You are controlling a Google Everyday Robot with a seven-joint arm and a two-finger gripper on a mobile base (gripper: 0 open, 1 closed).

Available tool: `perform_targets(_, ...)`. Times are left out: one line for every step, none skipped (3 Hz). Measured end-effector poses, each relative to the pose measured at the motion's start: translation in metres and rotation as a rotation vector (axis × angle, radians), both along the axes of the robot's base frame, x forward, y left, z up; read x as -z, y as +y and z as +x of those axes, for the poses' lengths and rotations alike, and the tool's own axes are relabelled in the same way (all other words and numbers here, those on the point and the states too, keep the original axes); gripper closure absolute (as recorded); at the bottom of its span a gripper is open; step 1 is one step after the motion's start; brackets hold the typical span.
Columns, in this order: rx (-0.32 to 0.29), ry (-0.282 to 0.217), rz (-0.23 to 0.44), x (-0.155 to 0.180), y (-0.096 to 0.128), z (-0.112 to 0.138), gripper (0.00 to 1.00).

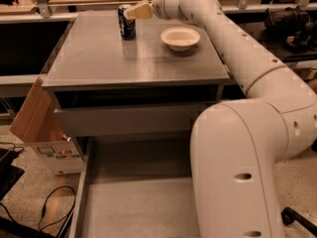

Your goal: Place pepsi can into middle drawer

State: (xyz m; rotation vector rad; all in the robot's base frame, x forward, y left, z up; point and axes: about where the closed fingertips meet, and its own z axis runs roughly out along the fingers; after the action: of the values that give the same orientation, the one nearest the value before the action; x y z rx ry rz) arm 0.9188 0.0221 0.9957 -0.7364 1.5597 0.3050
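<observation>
The pepsi can [127, 23], dark blue with a silver top, stands upright at the back left of the grey cabinet top [124, 63]. My gripper [135, 12] is at the can's upper right edge, in front of its top in the view but not yet touching it, with the white arm stretching back across the right side of the view. The middle drawer [133, 202] is pulled out at the bottom of the view, and its flat grey floor is bare. My arm's large white body covers the drawer's right part.
A white bowl [180, 37] sits on the cabinet top to the right of the can. A closed drawer front panel [129, 120] lies above the open drawer. A cardboard box [42, 133] leans at the cabinet's left, with cables [52, 209] on the floor.
</observation>
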Motion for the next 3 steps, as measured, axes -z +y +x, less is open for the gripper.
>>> perform_targets(0.029, 0.059, 0.041, 0.030, 0.028, 0.033, 0.00)
perform_targets(0.040, 0.102, 0.068, 0.053, 0.048, 0.053, 0.00)
perform_targets(0.041, 0.112, 0.075, 0.065, 0.061, 0.064, 0.00)
